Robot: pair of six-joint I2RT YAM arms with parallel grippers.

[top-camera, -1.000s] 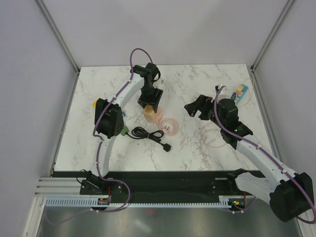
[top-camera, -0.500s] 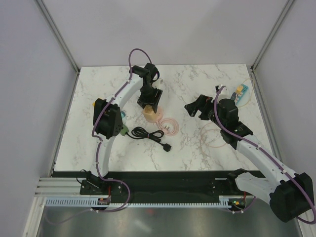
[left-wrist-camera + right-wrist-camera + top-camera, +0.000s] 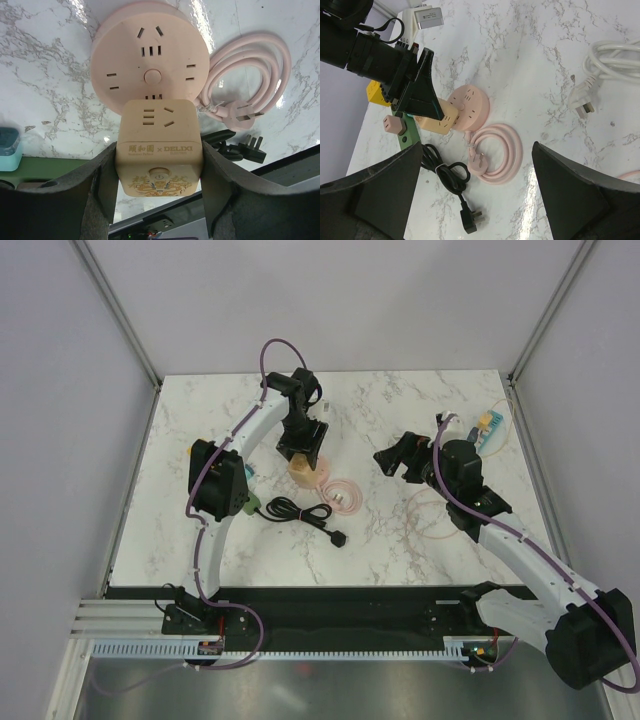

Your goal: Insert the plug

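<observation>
Left wrist view gives the best look at the work. The left tool (image 3: 159, 175) is pinching the cube adapter (image 3: 159, 131), with one of the fingers (image 3: 102, 190) pressed on each side of it. The side with slots and the printed label faces the camera. The cube is the task's thing, and it sits between the fingers.

Just ahead of the tool, the cube covers the near rim of the round pink socket (image 3: 150, 55), which lies flat on the surface (image 3: 50, 95). The cube's pins are hidden under its body, so I cannot tell if they are already in the slots or only rest on top.

To the right of this tool lies the coiled pink cable (image 3: 252, 62) with its pink plug (image 3: 241, 111), not connected. A black plug (image 3: 252, 149) lies loose nearer to the tool.

The right tool (image 3: 475, 197) hangs well apart from the socket. Its fingers are spread wide and nothing is between them. Ahead of it and to the right, a white plug (image 3: 582, 100) lies on the surface.

My judgement is that picking up and carrying are done and the cube is at the socket. Left to do are pressing it fully home, if it is not yet seated, and then letting go.
</observation>
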